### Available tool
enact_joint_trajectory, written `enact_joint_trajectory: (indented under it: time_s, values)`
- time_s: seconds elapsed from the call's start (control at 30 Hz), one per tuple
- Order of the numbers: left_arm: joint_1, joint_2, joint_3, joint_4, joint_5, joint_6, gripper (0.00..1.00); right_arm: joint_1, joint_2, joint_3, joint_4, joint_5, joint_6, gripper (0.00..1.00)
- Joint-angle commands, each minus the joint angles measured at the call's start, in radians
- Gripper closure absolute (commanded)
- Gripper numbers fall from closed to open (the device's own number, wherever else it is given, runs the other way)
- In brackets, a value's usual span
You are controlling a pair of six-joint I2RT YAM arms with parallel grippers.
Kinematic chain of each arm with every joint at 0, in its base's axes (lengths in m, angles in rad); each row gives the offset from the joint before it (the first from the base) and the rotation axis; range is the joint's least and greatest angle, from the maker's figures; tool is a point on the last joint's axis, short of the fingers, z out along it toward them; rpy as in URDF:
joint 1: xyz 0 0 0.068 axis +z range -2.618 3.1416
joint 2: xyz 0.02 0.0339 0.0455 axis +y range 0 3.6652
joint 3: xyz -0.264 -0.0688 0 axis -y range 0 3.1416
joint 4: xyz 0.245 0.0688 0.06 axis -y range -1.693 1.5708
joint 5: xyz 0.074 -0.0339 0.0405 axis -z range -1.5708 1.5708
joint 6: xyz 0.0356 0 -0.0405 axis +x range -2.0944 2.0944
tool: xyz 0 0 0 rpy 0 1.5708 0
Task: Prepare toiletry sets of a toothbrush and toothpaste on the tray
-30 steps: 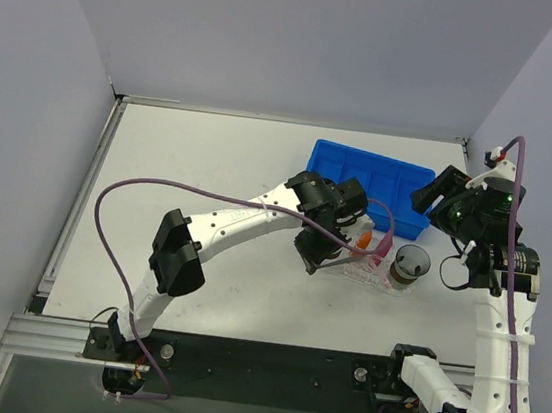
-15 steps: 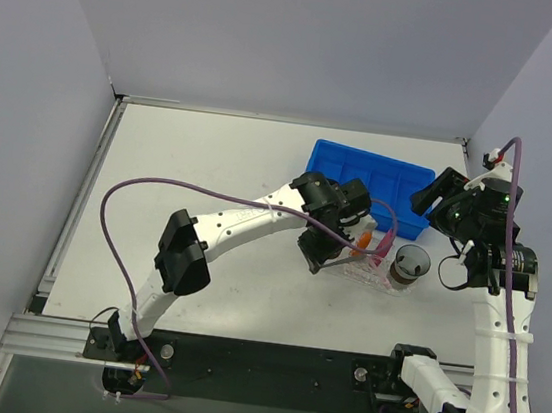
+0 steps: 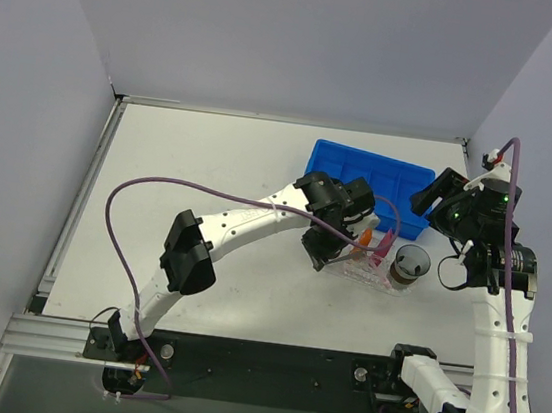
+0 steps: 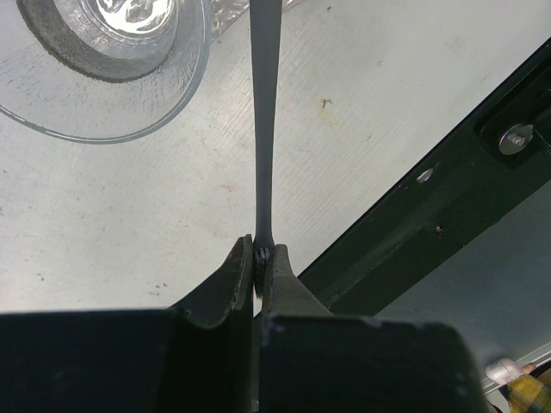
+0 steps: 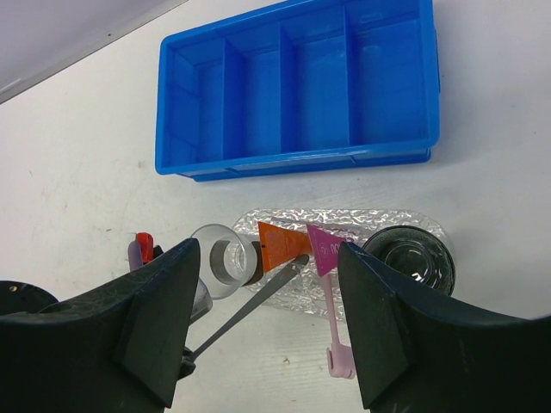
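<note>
Pinching toothbrush (image 4: 264, 129) by its tail end, L fingers (image 4: 239, 274) clamped tight; tip over tray (image 5: 362, 222) beside orange tube, prob. to lay it there. R fingers (image 5: 164, 318) wide, empty, hovering near blue bin (image 5: 297, 163).

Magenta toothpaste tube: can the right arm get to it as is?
Probably yes. The right gripper is open, facing the tray, and the magenta tube sits uncovered near its right finger. The left gripper pokes the toothbrush in close beside it, so clearance looks tight.
</note>
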Motion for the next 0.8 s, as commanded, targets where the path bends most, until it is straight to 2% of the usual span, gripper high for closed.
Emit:
enact_joint_trajectory:
  time_s: [0.0,0.77]
  values:
    - [-0.004,0.015,0.056,0.006,-0.005,-0.014,1.00,0.005,-0.010,-0.014,0.016,0.020,-0.015,0.40]
    - [-0.004,0.056,0.125,0.021,0.000,-0.014,0.98,0.005,-0.014,-0.038,0.017,0.026,-0.015,0.39]
